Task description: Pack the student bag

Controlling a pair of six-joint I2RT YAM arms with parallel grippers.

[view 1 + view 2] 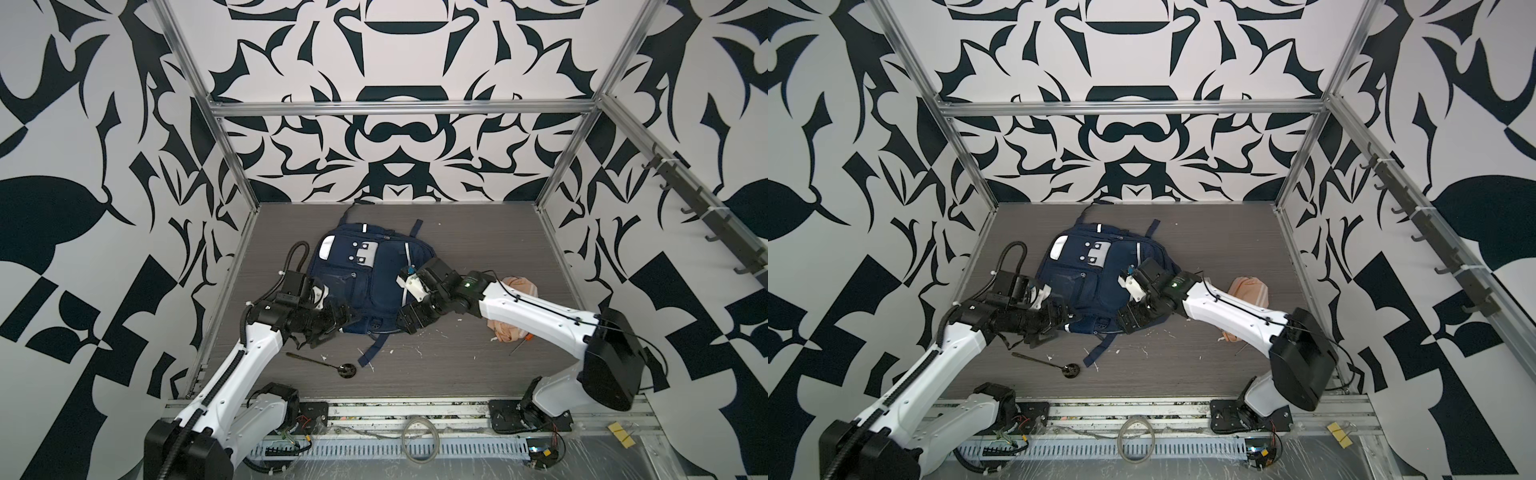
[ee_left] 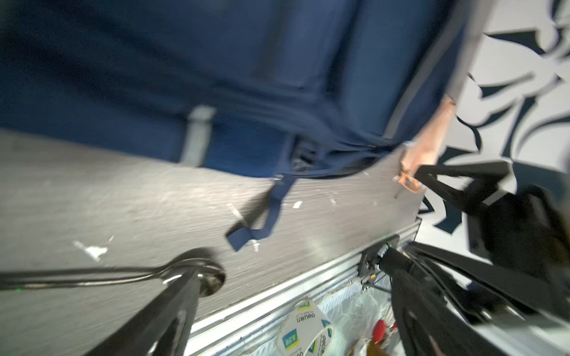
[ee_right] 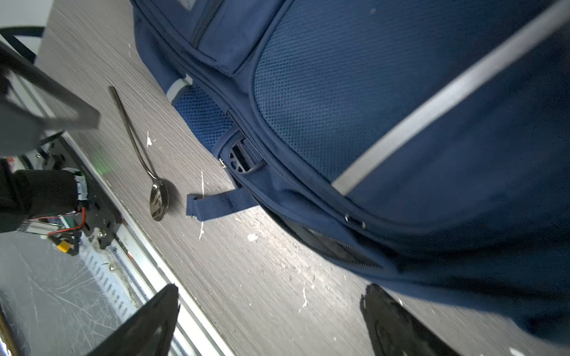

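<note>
A: What is shown in both top views?
B: The student bag point(image 1: 365, 282) is laid flat on the bench point(image 1: 478, 249), near its middle. The left fingers point(image 1: 332, 322) are set at the bag's near left corner, the right fingers point(image 1: 409, 320) at its near right edge. A spoon point(image 1: 328, 362) is seen in front of the bag, and a peach pouch point(image 1: 521, 286) is partly hidden behind the right arm.
A: And the left wrist view?
B: It is blurred. The left fingers point(image 2: 172, 311) are spread wide and nothing is held. The bag is seen beyond them, and the spoon's bowl is partly covered by one finger.
A: The right wrist view?
B: The right fingers point(image 3: 148, 323) are parted wide and empty, just beside the bag's edge. Whether it is touched cannot be told.
</note>
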